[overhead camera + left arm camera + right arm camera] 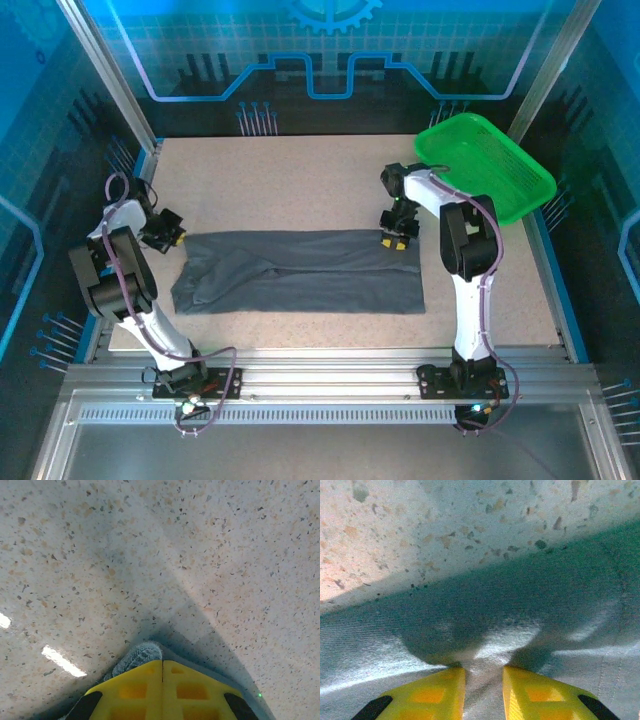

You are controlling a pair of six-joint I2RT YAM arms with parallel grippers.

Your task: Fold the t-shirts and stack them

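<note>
T-shirt point(300, 272) flat on table point(300, 180), long axis left-right | left gripper point(162, 662) clamped on far-left corner (nub of cloth pokes out) | right gripper point(483, 672) part open over a fabric ridge at far-right corner | shirt spans between both, each arm nearest its own corner

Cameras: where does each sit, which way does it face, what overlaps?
Top external: above and behind the bases, looking down on the table, t-shirt and green basket; left arm and right arm show whole.
Left wrist: on the left arm, facing down at the tabletop; left gripper shut on a cloth edge.
Right wrist: on the right arm, facing down; right gripper part open over grey fabric.
Shared: all three see t-shirt and table.
</note>
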